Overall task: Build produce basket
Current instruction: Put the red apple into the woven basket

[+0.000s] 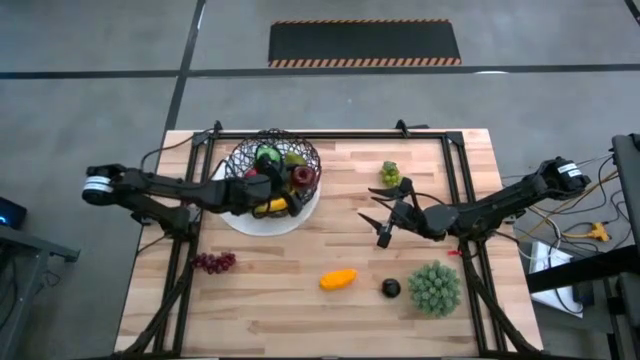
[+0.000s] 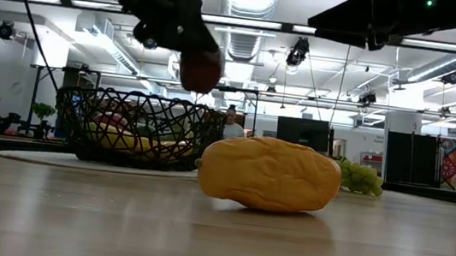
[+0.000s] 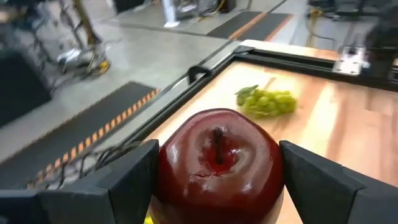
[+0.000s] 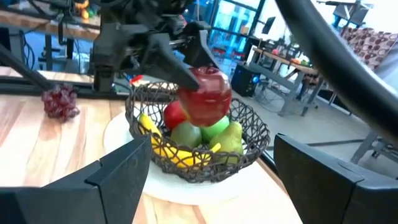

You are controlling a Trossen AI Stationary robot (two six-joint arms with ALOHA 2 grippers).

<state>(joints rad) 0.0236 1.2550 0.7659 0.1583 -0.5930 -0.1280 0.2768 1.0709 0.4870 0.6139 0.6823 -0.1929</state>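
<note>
The left gripper [image 4: 186, 46] grips a glossy red apple [image 4: 207, 96] just above the round black wire basket [image 1: 275, 170], which sits on a white round plate [image 1: 300, 215] and already carries a yellow banana [image 4: 163, 146], a green apple and a pear. Best lower the apple toward the basket's middle before letting go, so it settles among the fruit instead of bouncing off the rim. Right of the basket, the right gripper [image 1: 380, 215] hovers wide open and empty. Green grapes [image 1: 389, 173] lie near it, beyond bare board.
</note>
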